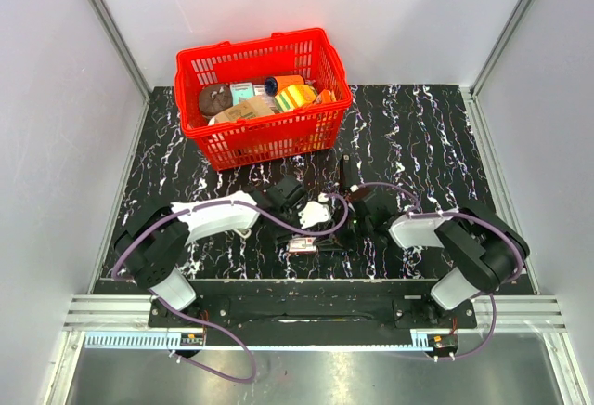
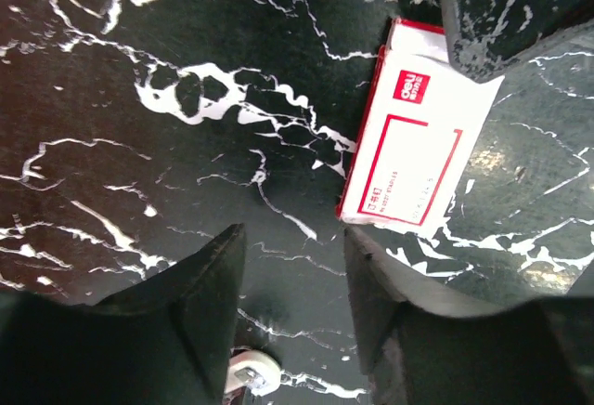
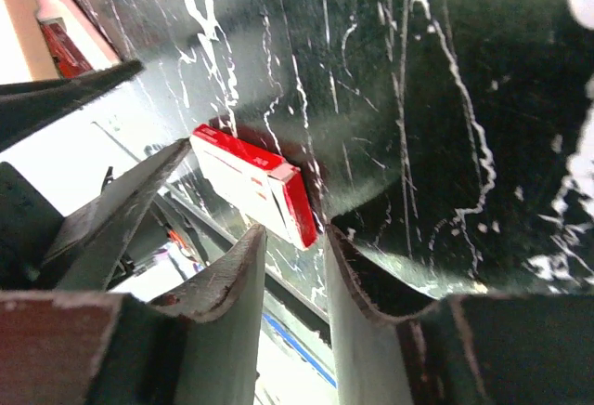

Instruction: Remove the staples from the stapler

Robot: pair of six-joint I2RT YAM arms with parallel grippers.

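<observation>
The black bench [image 1: 445, 145], veined with white, lay inside a white-walled booth, with both arms reaching in from its near edge. The left hand [image 2: 295, 238] hung partly open over bare bench, with nothing between its fingers. The right hand [image 3: 295, 238] was parted more narrowly, and as far as its own camera showed it held nothing either.

Between the two, a small red-and-white staple box [image 2: 418, 154] lay flat on the bench, just right of the left hand and just beyond the right hand's tips. Left of the box, partly under the left arm, lay a pale shape that I took for the stapler [image 1: 347, 182]. It was partly hidden, so I could not tell its outline or whether its top was raised. Farthest of all, left of centre, sat a red basket [image 1: 269, 140] of mixed goods.

I judged the stapler would be stiff, fairly heavy for its size and smooth enough to slip. One hand ought to pin the base across its narrow sides while the other lifts the top. The staple strip would likely be light and brittle, best pinched by its long sides.
</observation>
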